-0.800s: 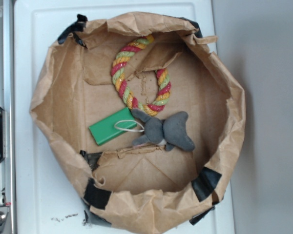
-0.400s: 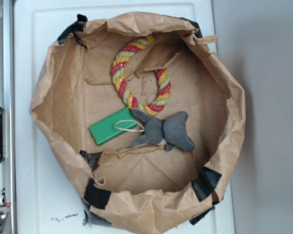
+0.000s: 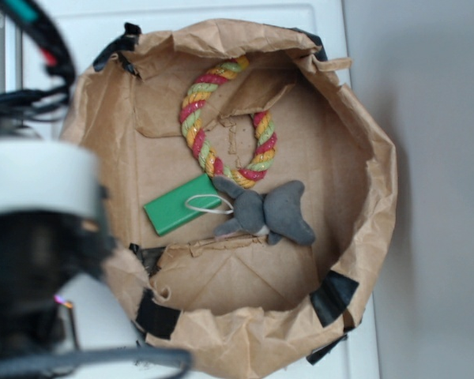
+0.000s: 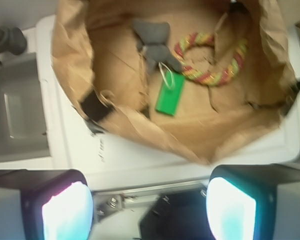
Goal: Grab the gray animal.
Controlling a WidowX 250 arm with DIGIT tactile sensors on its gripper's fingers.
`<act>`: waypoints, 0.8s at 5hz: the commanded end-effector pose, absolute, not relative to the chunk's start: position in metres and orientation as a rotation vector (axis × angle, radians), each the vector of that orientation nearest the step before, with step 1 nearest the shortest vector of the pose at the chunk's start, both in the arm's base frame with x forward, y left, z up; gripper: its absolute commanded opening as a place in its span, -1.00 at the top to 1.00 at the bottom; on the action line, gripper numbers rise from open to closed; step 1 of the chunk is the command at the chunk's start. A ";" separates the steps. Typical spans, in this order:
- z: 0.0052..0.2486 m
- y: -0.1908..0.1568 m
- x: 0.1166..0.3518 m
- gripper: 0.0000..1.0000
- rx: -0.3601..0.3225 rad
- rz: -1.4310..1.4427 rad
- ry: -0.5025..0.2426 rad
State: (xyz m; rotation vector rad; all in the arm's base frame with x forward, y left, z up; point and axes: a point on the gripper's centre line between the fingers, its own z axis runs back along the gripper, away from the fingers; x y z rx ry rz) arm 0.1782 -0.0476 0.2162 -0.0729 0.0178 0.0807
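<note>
The gray animal (image 3: 268,212) lies on the floor of a brown paper bag (image 3: 355,158), its white loop tag resting on a flat green block (image 3: 178,207) to its left. A red-yellow-green rope ring (image 3: 193,103) lies just beyond it. My arm (image 3: 39,229) looms blurred at the left, outside the bag's rim. In the wrist view the gray animal (image 4: 152,37) sits far off at the top, above the green block (image 4: 170,97). My gripper (image 4: 149,207) is open, with nothing between its fingers (image 4: 65,212).
The paper bag (image 4: 155,130) stands on a white tray (image 3: 71,47) and has black tape patches (image 3: 156,316) on its near wall. A metal rail (image 4: 155,192) lies on my side of the bag, and a grey recessed box to the left of it in the wrist view.
My arm has swung into the exterior view at the left and now covers the bag's left rim. The gray animal, block and ring have not moved.
</note>
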 end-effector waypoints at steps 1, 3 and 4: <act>0.227 -0.047 0.182 -1.00 -0.081 0.083 -0.027; 0.227 -0.047 0.182 -1.00 -0.081 0.083 -0.027; 0.204 -0.033 0.226 -1.00 -0.078 0.163 -0.038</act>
